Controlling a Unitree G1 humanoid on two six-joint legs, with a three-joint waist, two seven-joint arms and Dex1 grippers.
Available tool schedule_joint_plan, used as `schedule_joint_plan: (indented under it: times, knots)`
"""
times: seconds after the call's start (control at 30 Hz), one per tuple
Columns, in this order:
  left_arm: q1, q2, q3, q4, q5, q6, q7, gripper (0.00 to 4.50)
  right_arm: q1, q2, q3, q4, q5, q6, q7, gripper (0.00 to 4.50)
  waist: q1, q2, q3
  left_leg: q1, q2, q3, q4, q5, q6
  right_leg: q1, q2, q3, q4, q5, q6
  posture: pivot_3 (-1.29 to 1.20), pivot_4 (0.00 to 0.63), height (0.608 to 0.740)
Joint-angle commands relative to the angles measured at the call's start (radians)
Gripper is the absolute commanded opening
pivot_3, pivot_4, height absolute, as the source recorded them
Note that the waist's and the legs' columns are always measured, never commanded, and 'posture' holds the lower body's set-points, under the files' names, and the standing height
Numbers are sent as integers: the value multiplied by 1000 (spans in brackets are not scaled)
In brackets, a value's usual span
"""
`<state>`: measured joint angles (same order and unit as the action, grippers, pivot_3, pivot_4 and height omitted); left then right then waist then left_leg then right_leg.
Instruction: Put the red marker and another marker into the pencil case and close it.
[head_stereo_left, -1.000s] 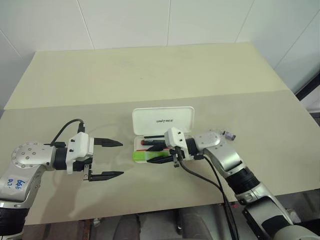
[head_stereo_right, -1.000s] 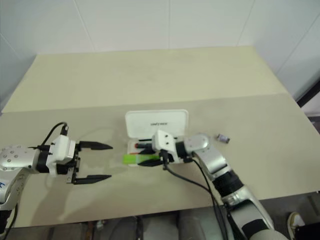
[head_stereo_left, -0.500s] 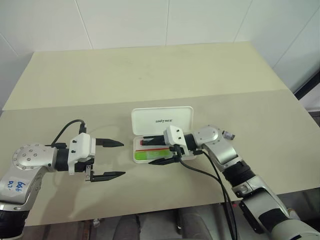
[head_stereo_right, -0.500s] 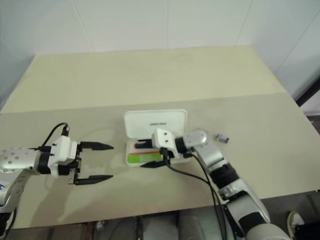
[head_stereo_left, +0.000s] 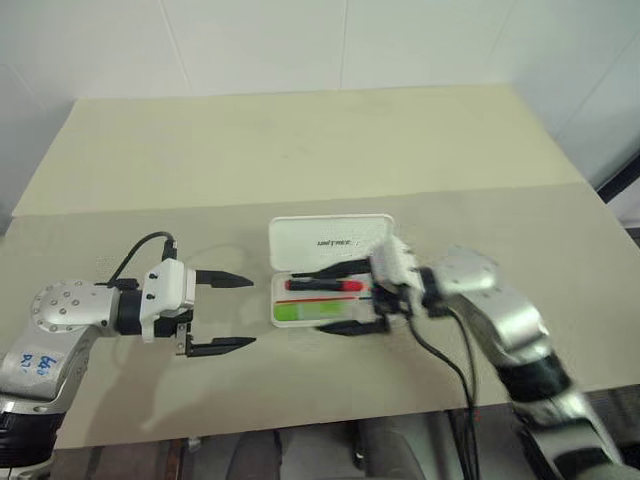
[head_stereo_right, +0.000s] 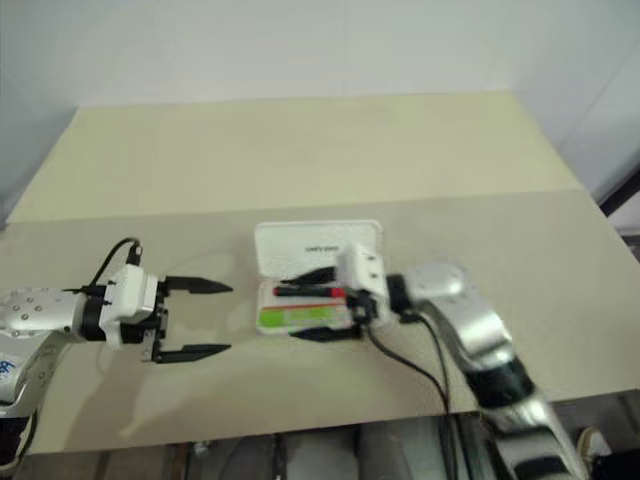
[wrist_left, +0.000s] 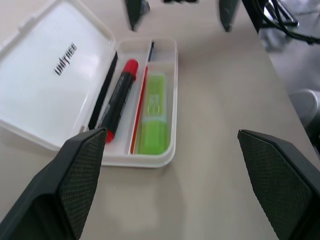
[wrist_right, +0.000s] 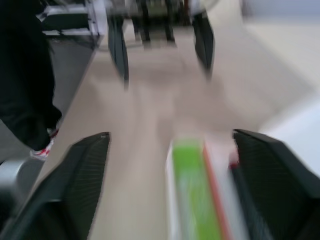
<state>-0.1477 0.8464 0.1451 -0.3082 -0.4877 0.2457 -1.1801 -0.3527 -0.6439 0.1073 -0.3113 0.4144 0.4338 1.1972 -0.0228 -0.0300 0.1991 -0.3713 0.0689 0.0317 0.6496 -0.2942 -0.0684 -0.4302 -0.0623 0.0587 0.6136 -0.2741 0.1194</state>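
The white pencil case (head_stereo_left: 330, 242) lies open mid-table, lid tipped back with dark lettering. In its tray, the red marker (head_stereo_left: 322, 286) lies at the back and the lime-green marker (head_stereo_left: 308, 311) in front; both also appear as the red marker (wrist_left: 120, 104) and green marker (wrist_left: 155, 111) in the left wrist view. My right gripper (head_stereo_left: 323, 301) is open, holds nothing, and its jaws straddle the tray's right half from back to front. My left gripper (head_stereo_left: 251, 311) hovers open just left of the case and points at it.
The beige table (head_stereo_left: 300, 160) stretches far behind the case, with a seam across it. Its front edge (head_stereo_left: 300, 420) runs close under both arms. A black cable (head_stereo_left: 445, 360) hangs from my right wrist. A person's dark leg and shoe (wrist_right: 27, 100) stand beside the table.
My right gripper has opened and drawn back to the right. The green marker it held now lies in the tray. The left gripper has stayed put.
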Motion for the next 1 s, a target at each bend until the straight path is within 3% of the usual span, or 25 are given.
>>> schedule_joint_plan:
  times: [0.03,0.27,0.57,0.9,1.0]
  knots:
    - [-49,-27,-24,-65,-45,34,28,4500,34,-92,-131,2,0,-35,-19,4468,-7,0,0,0,0,1,0,0,0,1,0,1,-3,0,-1,0,150,740]
    - [-153,-96,-82,-60,-78,119,72,4500,-4,-205,-211,366,-108,-236,-16,4468,-19,-3,2,2,0,4,1,2,4,2,1,4,-5,1,-3,0,150,740]
    - [-233,-132,-144,-33,-51,138,78,4500,-139,-153,-191,781,-181,-386,-47,4468,-35,-3,2,2,-1,4,1,2,4,2,1,6,-4,7,6,0,150,740]
    - [-242,-127,-140,-27,-51,134,80,4500,-201,-96,-156,971,-223,-433,-35,4468,-37,-3,2,2,-1,4,1,2,4,2,1,6,-3,9,10,0,150,740]
    - [-238,-123,-129,-31,-52,132,85,4500,-183,-97,-155,978,-222,-432,-13,3533,-38,-3,2,3,-1,4,2,2,4,3,1,6,-3,9,10,0,150,740]
